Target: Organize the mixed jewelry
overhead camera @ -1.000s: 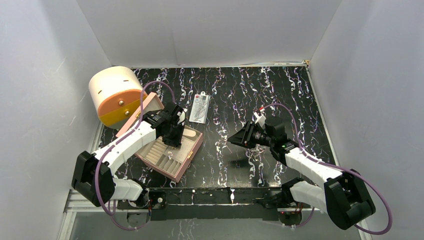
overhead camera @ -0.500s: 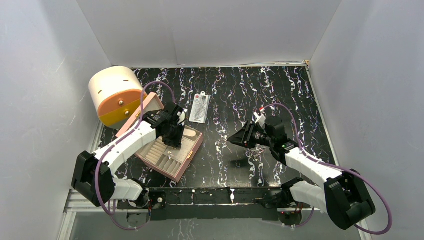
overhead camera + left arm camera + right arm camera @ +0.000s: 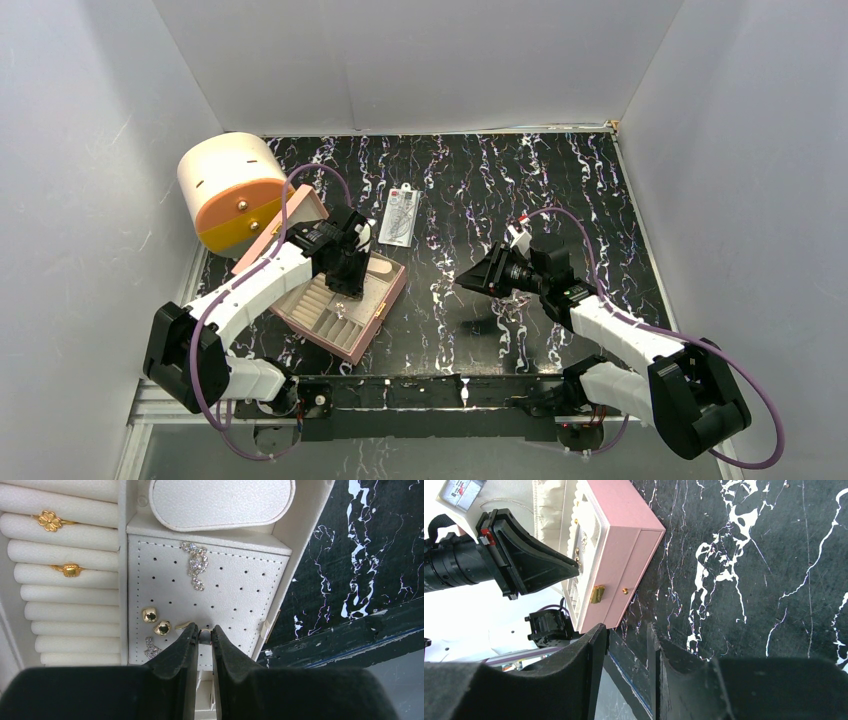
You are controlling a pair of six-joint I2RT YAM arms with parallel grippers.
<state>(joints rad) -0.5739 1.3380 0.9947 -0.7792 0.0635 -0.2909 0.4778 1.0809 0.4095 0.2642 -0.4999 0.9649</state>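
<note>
A tiny pale stud [image 3: 205, 637] is sitting pinched between the tips of the left end effector [image 3: 205, 632], whose jaws are standing narrow around it, just over the near edge of the cream perforated earring panel [image 3: 230, 595]. It is too small here to show a long axis, and its post seems to be hiding between the fingers, pointing down at the panel. Placing it well is going to mean holding that post square to the panel, lining it over one free hole, and easing down before loosening, clear of the two round gold studs [image 3: 149, 614] lying just left. Farther along the panel, a sparkling rhinestone drop [image 3: 195, 570] is lying flat, its long axis running toward the cream oval pad [image 3: 220, 500]. The panel is sitting inside the pink quilted box [image 3: 378, 305] at the near left of the black marbled counter [image 3: 560, 190]. The right end effector [image 3: 626, 630] is hovering to the right, jaws apart, holding nothing.
</note>
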